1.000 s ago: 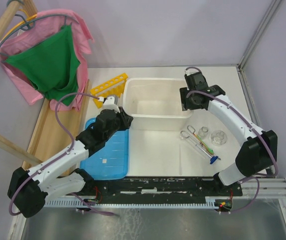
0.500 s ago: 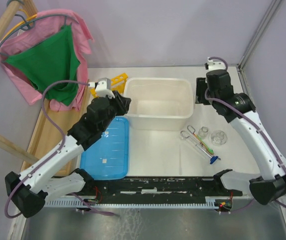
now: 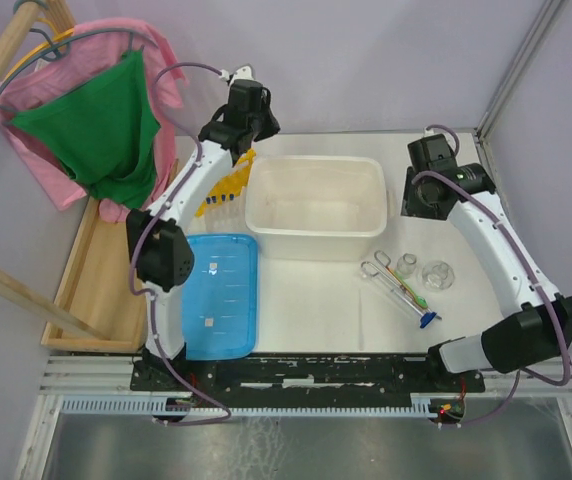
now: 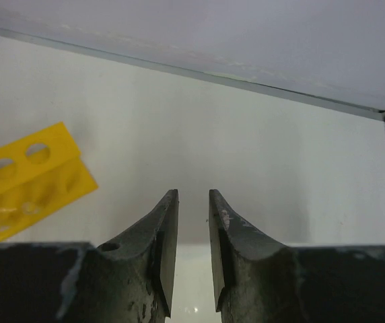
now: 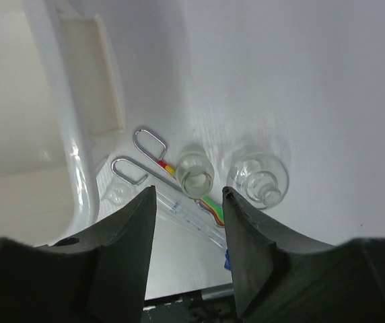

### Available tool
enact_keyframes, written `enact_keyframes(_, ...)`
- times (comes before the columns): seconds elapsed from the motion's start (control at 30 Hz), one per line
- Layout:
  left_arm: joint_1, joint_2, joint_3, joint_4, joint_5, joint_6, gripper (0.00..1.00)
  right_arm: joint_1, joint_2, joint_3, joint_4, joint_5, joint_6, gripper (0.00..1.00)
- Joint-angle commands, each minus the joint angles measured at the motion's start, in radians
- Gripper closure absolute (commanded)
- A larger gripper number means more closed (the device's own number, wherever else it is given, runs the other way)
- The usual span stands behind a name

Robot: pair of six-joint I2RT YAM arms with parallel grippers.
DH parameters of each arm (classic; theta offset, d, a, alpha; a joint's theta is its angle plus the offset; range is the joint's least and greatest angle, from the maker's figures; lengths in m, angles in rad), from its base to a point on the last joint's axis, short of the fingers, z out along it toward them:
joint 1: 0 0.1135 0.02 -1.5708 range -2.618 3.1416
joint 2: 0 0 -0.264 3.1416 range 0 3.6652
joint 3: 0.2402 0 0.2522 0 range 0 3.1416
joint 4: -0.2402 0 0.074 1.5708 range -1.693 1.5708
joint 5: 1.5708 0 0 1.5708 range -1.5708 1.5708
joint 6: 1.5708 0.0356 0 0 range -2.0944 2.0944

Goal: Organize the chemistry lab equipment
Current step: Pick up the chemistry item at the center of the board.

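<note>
Between yellow rack (image 4: 27,176) and flasks (image 3: 437,275) stands the white tub (image 3: 311,246).

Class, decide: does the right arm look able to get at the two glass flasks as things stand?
Probably yes: the right tool is open and points at the flasks, nothing lies over them, and the tub stands off to one side.

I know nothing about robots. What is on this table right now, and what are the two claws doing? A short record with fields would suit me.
left gripper: at the table's far edge, near the yellow rack; jaws slightly apart, empty
right gripper: just right of the white tub; jaws apart, empty
flasks: two, standing side by side in front of the tub's right end
tongs: lying left of the flasks
rods: lying beside the tongs
blue lid: flat, near left of the tub
</note>
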Motion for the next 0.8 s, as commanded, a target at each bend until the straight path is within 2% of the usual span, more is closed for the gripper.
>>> enact_keyframes(0.0, 0.04, 0.18, 0.453, -0.364, 0.042, -0.02, 0.68, -0.006, -0.081, 0.197, -0.213, 0.046, 0.088, 0.48)
enact_keyframes(0.03, 0.045, 0.17, 0.46, -0.368, 0.052, -0.016, 0.69, -0.007, -0.086, 0.236, -0.257, 0.055, 0.085, 0.48)
enact_keyframes(0.1, 0.074, 0.058, 0.241, -0.243, 0.106, -0.068, 0.69, -0.007, -0.083, 0.253, -0.362, 0.053, 0.084, 0.49)
enact_keyframes(0.17, 0.1, 0.004, 0.115, -0.231, 0.152, -0.117, 0.69, -0.008, -0.091, 0.211, -0.436, 0.03, 0.111, 0.5)
enact_keyframes(0.33, 0.103, -0.13, -0.124, -0.205, 0.154, -0.07, 0.69, -0.007, -0.247, -0.119, -0.292, -0.153, 0.192, 0.49)
enact_keyframes(0.47, 0.104, -0.223, -0.273, -0.167, 0.168, -0.041, 0.69, -0.006, -0.303, -0.307, -0.167, -0.208, 0.203, 0.46)
enact_keyframes(0.57, 0.104, -0.249, -0.341, -0.15, 0.192, -0.023, 0.69, -0.007, -0.247, -0.307, -0.114, -0.189, 0.193, 0.47)
enact_keyframes(0.77, 0.103, -0.301, -0.409, -0.142, 0.159, 0.031, 0.69, -0.009, -0.046, -0.199, -0.088, -0.092, 0.185, 0.58)
